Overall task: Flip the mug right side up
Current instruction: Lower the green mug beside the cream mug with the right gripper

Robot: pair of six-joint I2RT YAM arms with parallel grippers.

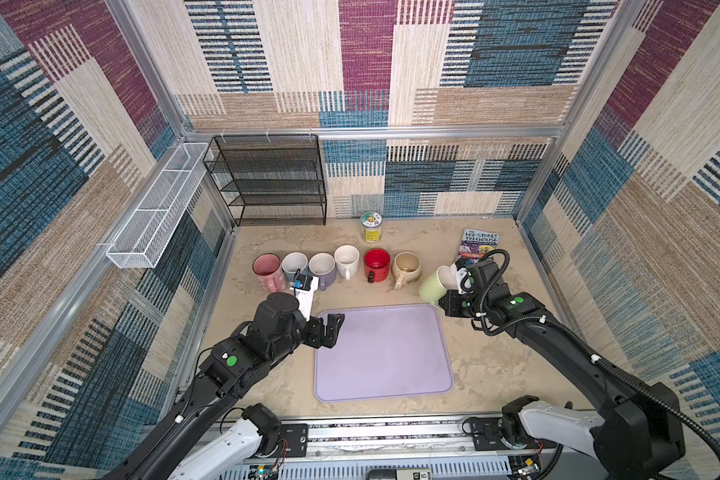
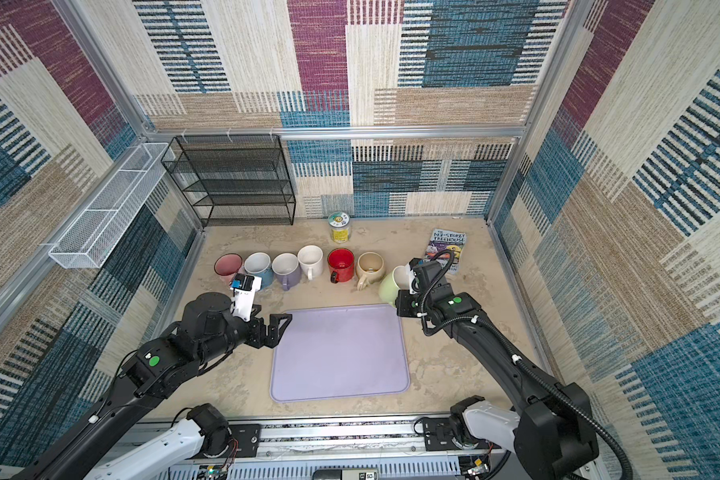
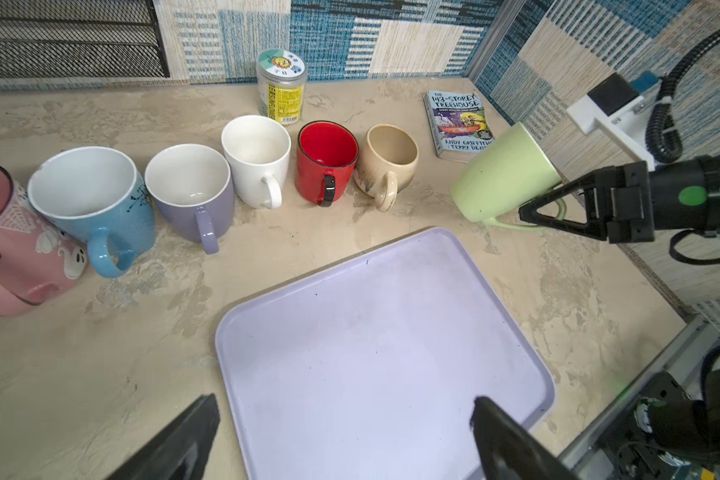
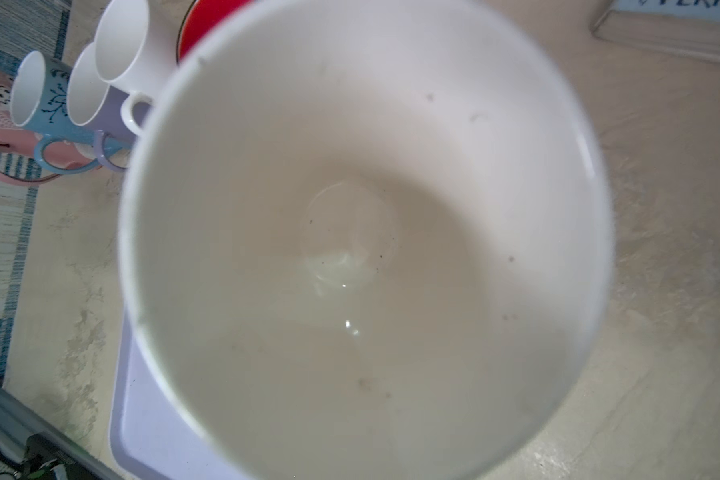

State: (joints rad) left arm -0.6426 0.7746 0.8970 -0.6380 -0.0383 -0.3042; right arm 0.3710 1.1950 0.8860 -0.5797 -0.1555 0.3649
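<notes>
Now the right tool (image 3: 533, 214) holds the tilted pale green ceramic mug (image 3: 499, 174) by its handle to flip it; left tool (image 1: 332, 330) stands wide.

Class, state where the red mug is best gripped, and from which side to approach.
Grip the red mug by its black handle, coming from the tray side: it stands upright, the handle points that way, and the white mug and tan mug stand close on either side.

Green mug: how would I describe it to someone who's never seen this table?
Behind the lilac tray stands a row of six upright mugs. Just past the row's right end, near the book, is the green mug: the only one green, and tilted.
</notes>
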